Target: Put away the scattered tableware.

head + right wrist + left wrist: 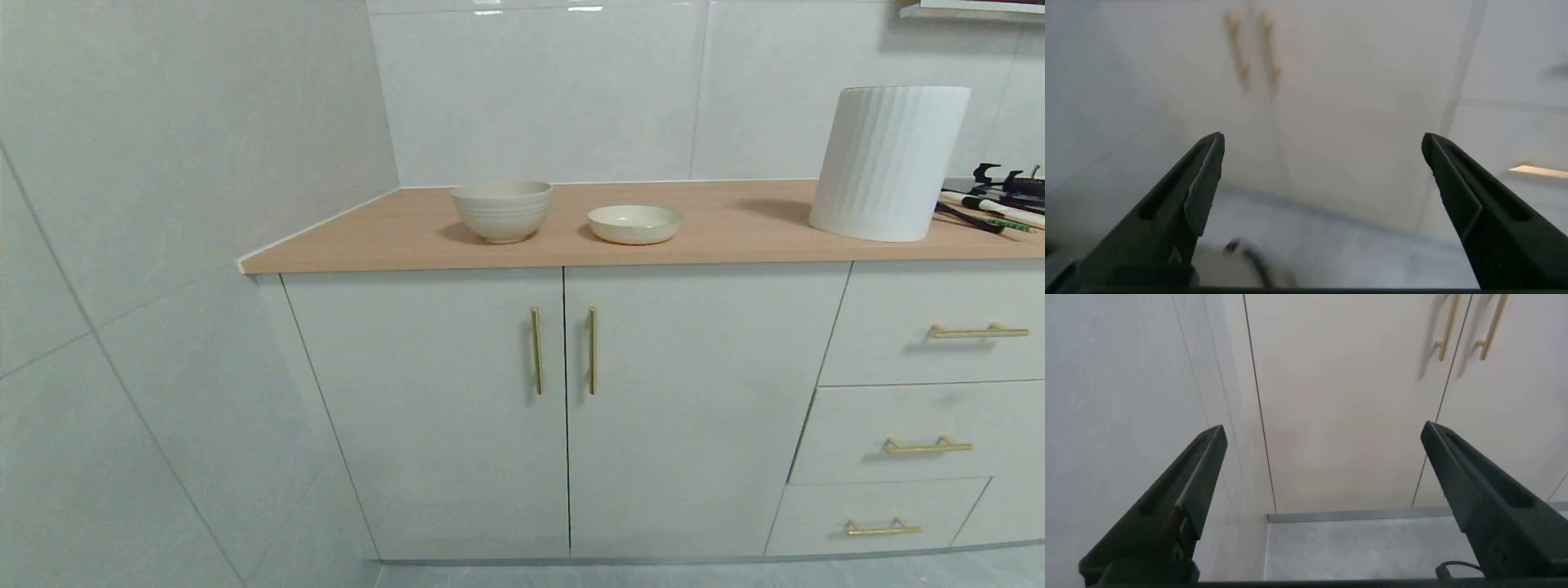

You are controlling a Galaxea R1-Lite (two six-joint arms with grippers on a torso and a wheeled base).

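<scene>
Two pieces of tableware sit on the light wooden surface: a cream ribbed deep bowl on the left and a cream shallow dish near it on the right, not touching. A tall white ribbed cylinder stands further right. Below are white cabinet doors and drawers; white wall tiles rise behind. The left gripper and right gripper hang released, facing the doors.

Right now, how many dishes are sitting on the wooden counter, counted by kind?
Deep bowl: 1
Shallow dish: 1
Total: 2 dishes on the counter
</scene>
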